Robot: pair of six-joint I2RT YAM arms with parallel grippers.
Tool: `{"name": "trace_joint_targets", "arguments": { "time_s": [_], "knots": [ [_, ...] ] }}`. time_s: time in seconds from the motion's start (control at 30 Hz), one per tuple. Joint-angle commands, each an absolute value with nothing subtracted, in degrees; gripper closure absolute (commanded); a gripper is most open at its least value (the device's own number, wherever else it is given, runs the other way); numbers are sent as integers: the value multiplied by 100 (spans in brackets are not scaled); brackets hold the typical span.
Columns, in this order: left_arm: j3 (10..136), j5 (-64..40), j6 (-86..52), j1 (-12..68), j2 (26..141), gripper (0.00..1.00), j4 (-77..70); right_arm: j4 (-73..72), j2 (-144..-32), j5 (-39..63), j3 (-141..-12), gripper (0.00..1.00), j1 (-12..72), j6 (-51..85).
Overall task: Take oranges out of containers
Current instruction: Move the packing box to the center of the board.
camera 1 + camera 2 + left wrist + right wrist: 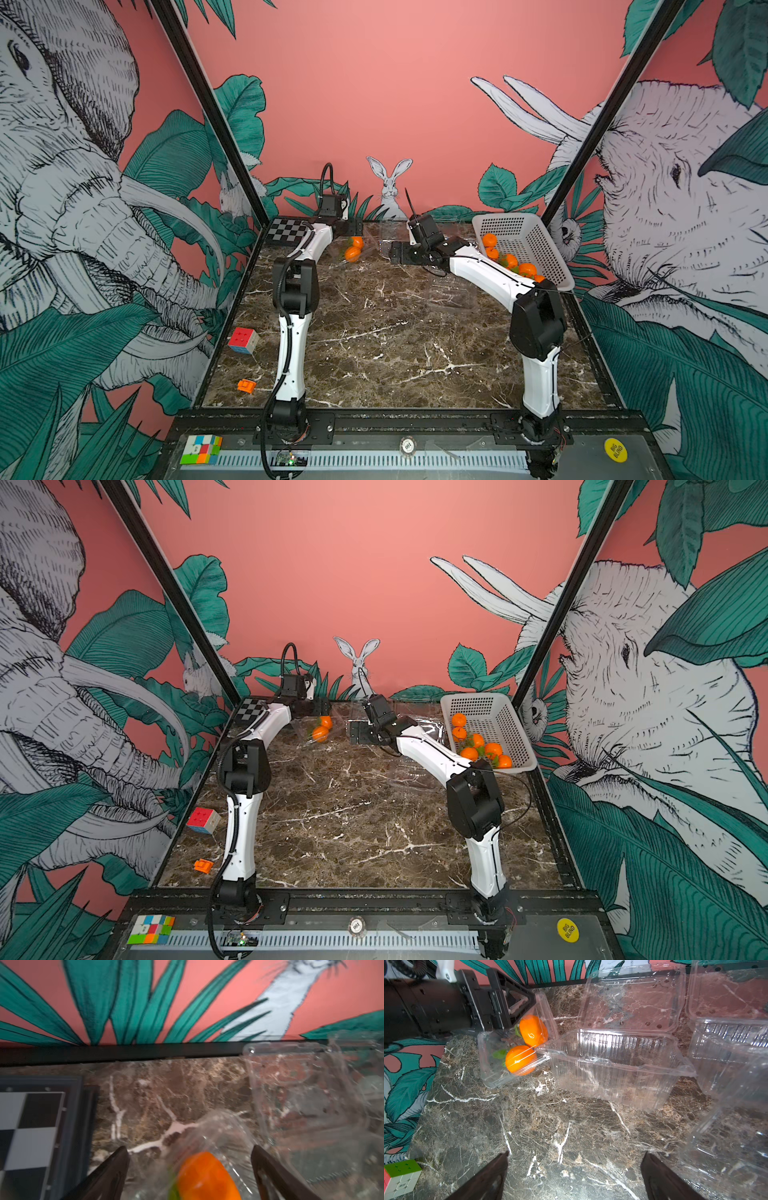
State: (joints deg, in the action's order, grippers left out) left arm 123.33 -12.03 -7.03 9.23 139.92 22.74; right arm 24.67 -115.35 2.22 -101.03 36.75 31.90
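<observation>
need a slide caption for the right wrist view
Left gripper at a tipped clear container holding two oranges, beside empty open containers on the marble table.

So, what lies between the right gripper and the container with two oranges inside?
Only bare marble tabletop separates the right gripper from that container, as the right wrist view shows; an empty clamshell container stands beside this stretch.

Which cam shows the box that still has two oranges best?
Right wrist. The box shows nearly whole, tilted, with both oranges plain through its wall. In both top views it is far and small: two orange spots, plastic barely visible. The left wrist view is blurred and cuts it off, showing one orange.
</observation>
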Motion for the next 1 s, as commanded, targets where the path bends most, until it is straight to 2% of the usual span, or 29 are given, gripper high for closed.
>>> {"name": "trace_joint_targets", "arguments": {
  "time_s": [0.0,0.3,0.57,0.63,0.77,0.83,0.97],
  "knots": [
    [11743,-1831,-667,961,13315,6,2067,2425,-11540,236,-10169,1,3691,3171],
    [9909,-2160,-881,1096,12122,8,1468,2251,-11313,252,-9907,1,3697,3303],
    [7107,-1899,-2010,1596,10462,9,324,2030,-11053,371,-9366,1,3707,3523],
    [6762,-1571,-2393,1677,10129,9,488,2000,-10945,369,-9214,1,3734,3526],
    [5953,-1715,-3136,1696,9511,9,459,1965,-10717,360,-8854,1,3787,3606],
    [5604,-1809,-3278,1692,9120,9,449,1974,-10654,360,-8665,1,3814,3655],
    [5269,-1324,-3280,1641,8334,6,919,1783,-10547,394,-8247,1,3929,3779]
  ]
}}
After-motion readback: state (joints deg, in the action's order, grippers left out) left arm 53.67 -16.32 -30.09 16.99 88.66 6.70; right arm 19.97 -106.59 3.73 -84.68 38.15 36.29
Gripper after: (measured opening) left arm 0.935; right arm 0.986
